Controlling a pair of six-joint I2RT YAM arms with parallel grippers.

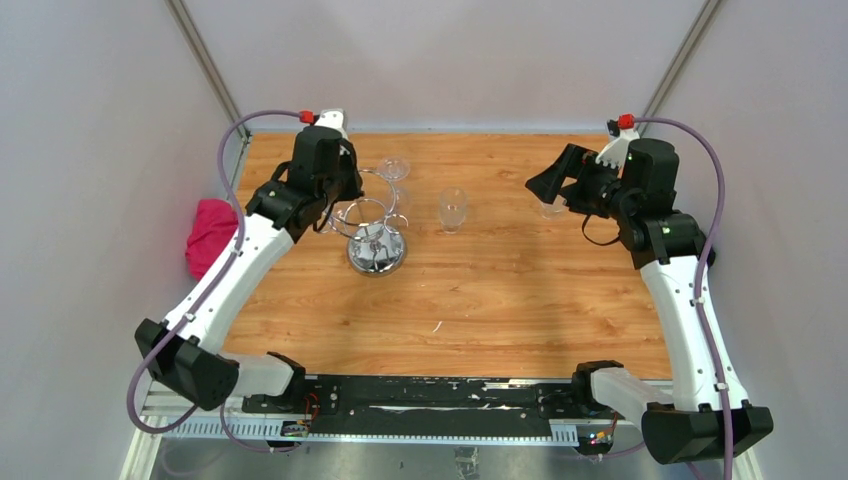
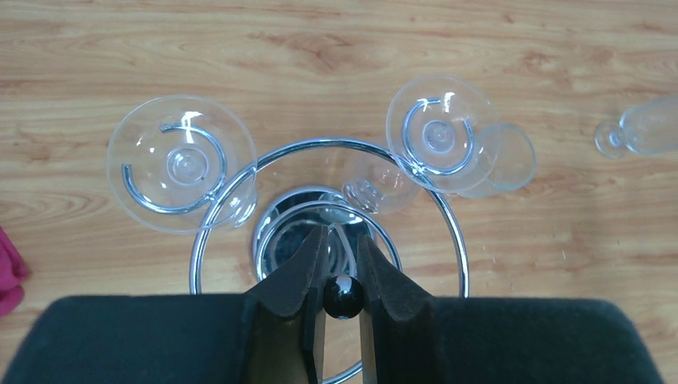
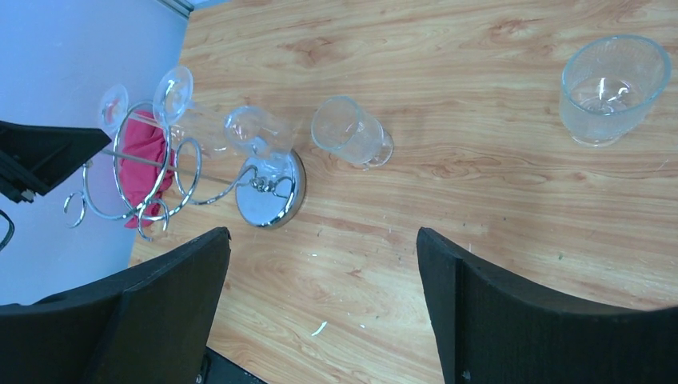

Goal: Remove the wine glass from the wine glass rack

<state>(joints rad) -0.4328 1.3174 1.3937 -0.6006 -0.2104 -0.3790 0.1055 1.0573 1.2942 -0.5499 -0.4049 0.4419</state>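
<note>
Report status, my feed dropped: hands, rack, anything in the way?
Left hand shut on black knob atop rack. Right hand open, away from rack. Two wine glasses hang from it. One loose glass stands between.

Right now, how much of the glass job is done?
Looks done: a middle glass and a right glass stand on the table. In hand: the left gripper is shut on the black knob atop the rack; the right gripper is open, empty. Left: two wine glasses hang on hooks.

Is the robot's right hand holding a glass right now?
No, the right gripper has its jaws wide apart, with only the wooden table showing between them.
</note>
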